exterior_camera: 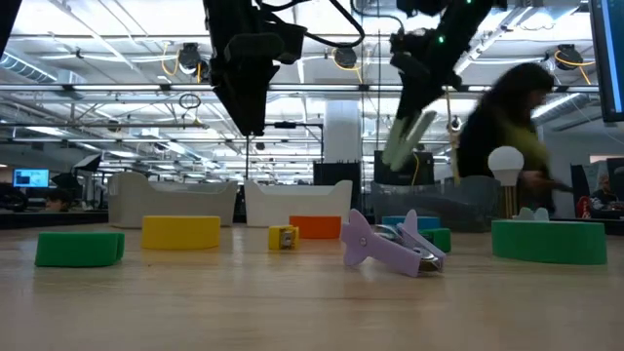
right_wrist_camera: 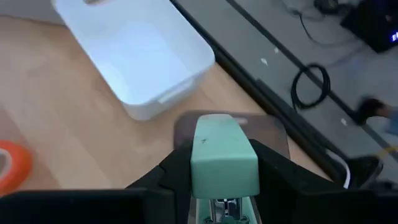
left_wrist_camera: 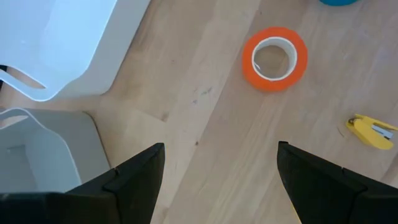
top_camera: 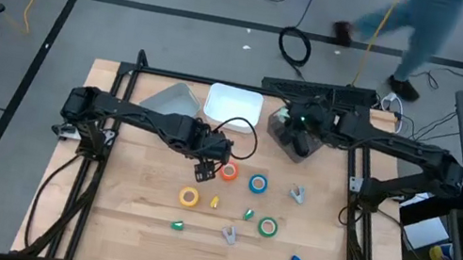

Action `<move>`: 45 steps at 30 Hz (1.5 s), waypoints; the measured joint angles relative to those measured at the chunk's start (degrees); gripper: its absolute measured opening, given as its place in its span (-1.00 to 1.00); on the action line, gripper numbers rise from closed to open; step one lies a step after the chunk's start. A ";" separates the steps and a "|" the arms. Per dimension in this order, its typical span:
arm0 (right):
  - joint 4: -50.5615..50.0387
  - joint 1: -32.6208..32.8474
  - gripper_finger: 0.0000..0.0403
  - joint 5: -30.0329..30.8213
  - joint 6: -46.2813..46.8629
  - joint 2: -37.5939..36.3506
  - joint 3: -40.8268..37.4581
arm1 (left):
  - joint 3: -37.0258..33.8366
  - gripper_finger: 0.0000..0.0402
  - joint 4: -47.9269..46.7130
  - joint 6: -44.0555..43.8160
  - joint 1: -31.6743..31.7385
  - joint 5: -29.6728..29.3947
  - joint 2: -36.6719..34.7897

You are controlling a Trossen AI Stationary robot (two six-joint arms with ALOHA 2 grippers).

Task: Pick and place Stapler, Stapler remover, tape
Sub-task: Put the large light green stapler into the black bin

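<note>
Gripping a mint-green stapler (right_wrist_camera: 222, 163) above a clear bin (top_camera: 288, 136), the right fingers (right_wrist_camera: 224, 180) contrast with the left fingers (left_wrist_camera: 214, 180), spread wide above the orange tape (left_wrist_camera: 275, 58).

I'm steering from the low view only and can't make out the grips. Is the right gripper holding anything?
Observer: Yes, the right gripper is shut on a mint-green stapler.
Operator: What is under it?
Observer: A clear bin, next to the white bin.
Operator: And the left gripper?
Observer: The left gripper is open and empty, and hovers near the orange tape.
</note>
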 joint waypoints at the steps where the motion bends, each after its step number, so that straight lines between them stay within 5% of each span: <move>1: 0.81 -0.35 -0.40 0.04 0.44 0.02 -0.98 | 0.00 0.54 0.04 0.01 0.00 0.00 0.00; 26: 24.17 -1.33 -0.40 1.83 4.99 0.00 -19.43 | 0.00 0.54 2.09 -1.34 -0.02 0.19 0.00; 45: 32.52 -1.28 -0.35 2.97 10.47 0.00 -27.07 | 0.02 0.55 7.53 -1.27 -0.02 0.63 0.00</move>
